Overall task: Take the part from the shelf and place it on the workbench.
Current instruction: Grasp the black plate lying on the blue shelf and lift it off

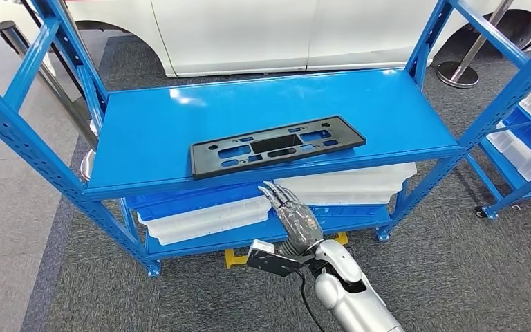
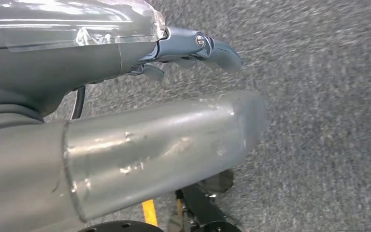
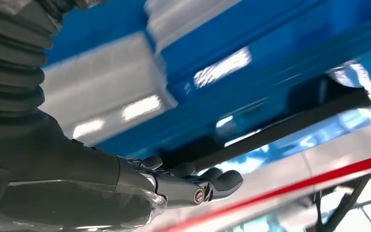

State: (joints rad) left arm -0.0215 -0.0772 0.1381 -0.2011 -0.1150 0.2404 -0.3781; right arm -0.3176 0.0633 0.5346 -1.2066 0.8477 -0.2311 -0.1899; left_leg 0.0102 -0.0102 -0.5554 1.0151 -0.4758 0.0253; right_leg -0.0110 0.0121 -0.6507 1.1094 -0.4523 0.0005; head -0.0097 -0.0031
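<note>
Reaching up below the shelf edge, right hand empty, fingers extended near the part.

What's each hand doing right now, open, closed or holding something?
Left hand: empty, hanging over the floor; open.
Right hand: open, empty, fingers extended below the black part.

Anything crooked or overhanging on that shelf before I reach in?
The black plate lies flat on the blue shelf but skewed to its front edge. Its front-left corner slightly overhangs the edge; nothing looks damaged. The right hand is below the edge, empty.
</note>
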